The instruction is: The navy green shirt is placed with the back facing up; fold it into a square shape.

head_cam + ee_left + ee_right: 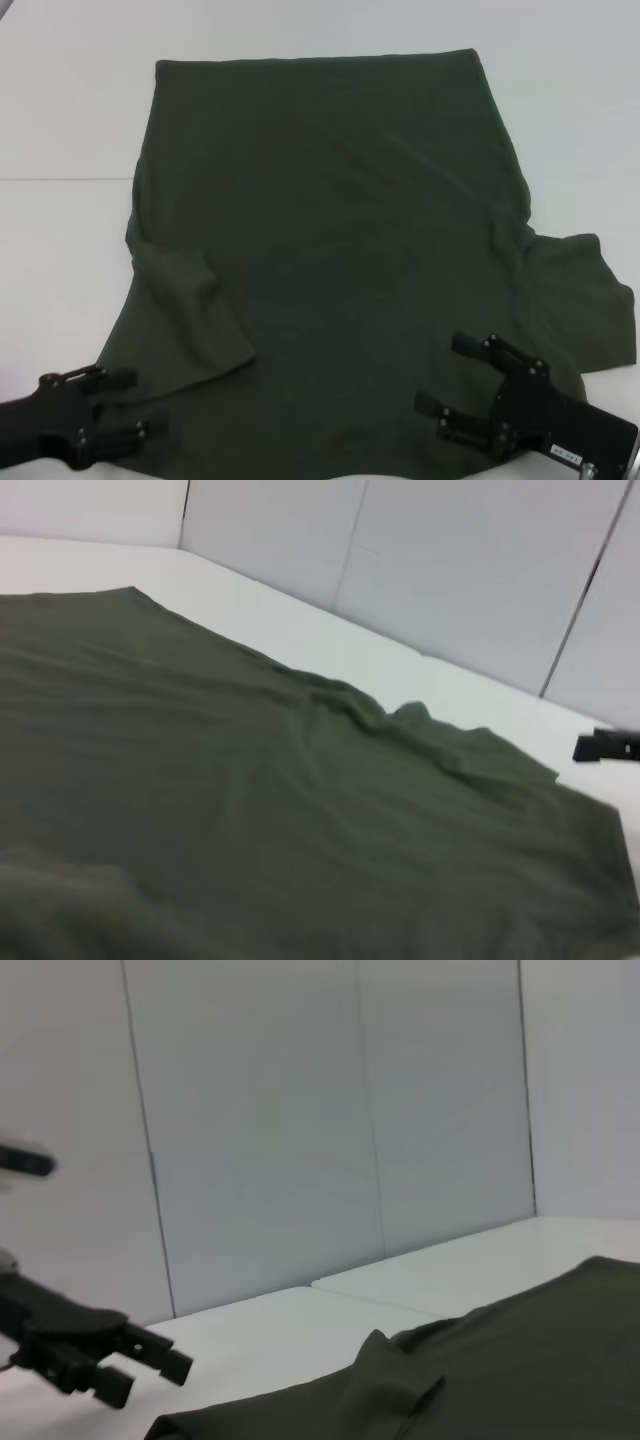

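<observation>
Both grippers, left [140, 404] and right [437, 373], hover fingers apart over the shirt [340, 260]; only the wrist views show walls [300, 1110].

A white table [70, 120] carried the scene, with a thin seam running across its surface on the robot's left. The navy green shirt [330, 250] lay spread flat directly on the table, covering most of its middle. The shirt's straight hem sat at the far side, and its left sleeve was folded inward over the body, while the right sleeve spread outward onto bare tabletop.
</observation>
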You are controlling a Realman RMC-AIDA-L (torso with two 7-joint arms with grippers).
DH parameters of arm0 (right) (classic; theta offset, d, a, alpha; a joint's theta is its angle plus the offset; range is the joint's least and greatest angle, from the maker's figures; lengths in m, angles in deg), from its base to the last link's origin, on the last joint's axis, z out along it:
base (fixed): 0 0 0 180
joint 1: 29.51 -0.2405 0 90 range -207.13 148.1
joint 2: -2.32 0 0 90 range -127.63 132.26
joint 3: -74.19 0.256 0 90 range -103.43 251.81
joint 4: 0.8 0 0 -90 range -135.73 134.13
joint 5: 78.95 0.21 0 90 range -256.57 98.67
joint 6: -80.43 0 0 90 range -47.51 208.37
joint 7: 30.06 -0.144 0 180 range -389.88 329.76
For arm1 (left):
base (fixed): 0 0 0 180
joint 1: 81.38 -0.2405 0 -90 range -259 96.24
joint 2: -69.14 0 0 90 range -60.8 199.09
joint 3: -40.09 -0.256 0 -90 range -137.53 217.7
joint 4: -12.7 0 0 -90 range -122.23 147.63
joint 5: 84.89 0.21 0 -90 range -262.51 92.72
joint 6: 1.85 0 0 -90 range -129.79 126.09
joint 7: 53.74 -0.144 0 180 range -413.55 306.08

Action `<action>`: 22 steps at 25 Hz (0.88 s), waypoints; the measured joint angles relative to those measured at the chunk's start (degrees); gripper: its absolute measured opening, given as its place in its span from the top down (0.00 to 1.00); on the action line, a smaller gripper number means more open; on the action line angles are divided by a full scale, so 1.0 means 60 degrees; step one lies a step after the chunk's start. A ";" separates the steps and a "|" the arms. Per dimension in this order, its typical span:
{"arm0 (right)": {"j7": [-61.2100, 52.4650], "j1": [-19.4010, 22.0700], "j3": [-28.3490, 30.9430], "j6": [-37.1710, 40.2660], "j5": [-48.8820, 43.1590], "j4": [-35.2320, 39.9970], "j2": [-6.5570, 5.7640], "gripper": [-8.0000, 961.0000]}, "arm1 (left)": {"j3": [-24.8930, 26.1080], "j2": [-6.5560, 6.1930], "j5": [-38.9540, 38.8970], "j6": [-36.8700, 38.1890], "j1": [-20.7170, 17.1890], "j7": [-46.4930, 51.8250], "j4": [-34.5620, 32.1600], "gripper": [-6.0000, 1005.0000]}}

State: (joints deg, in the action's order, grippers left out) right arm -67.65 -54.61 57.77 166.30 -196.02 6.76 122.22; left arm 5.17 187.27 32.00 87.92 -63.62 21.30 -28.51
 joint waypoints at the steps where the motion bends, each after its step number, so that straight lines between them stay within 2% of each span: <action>1: -0.0259 -0.0009 -0.0009 0.0021 0.0001 0.0122 0.0000 0.02 | 0.0053 0.0014 0.0007 -0.0001 -0.0047 -0.0104 -0.0001 0.22; 7: -0.2210 -0.0113 -0.0185 0.0203 -0.0055 0.1090 -0.0004 0.02 | 0.0474 0.0034 0.0130 0.0162 -0.0220 -0.0546 -0.0005 0.17; 8: -0.3211 -0.0152 -0.0421 0.0399 -0.0058 0.1709 -0.0008 0.02 | 0.0484 0.0011 0.0285 0.0182 -0.0190 -0.0565 -0.0014 0.15; 9: -0.3211 -0.0152 -0.0421 0.0399 -0.0058 0.1709 -0.0008 0.02 | 0.0484 0.0011 0.0285 0.0182 -0.0190 -0.0565 -0.0014 0.14; 11: -0.4646 -0.0211 -0.0848 0.0557 -0.0058 0.2520 -0.0007 0.02 | 0.0489 0.0000 0.0324 0.0241 -0.0145 -0.0571 -0.0022 0.13; 17: -1.1650 -0.0424 -0.2608 0.0604 -0.0596 0.6156 -0.0055 0.02 | 0.0493 -0.0020 0.0333 0.0465 0.0018 -0.0593 -0.0041 0.13; 22: -1.5947 -0.0724 -0.3064 0.1313 -0.1654 0.8510 -0.0296 0.02 | 0.0489 -0.0016 0.0337 0.0764 0.0108 -0.0600 -0.0259 0.13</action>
State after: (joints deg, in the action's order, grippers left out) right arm -163.33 -58.96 39.39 174.18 -205.95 57.82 120.45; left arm 8.10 187.18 34.02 92.50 -62.97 17.70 -30.06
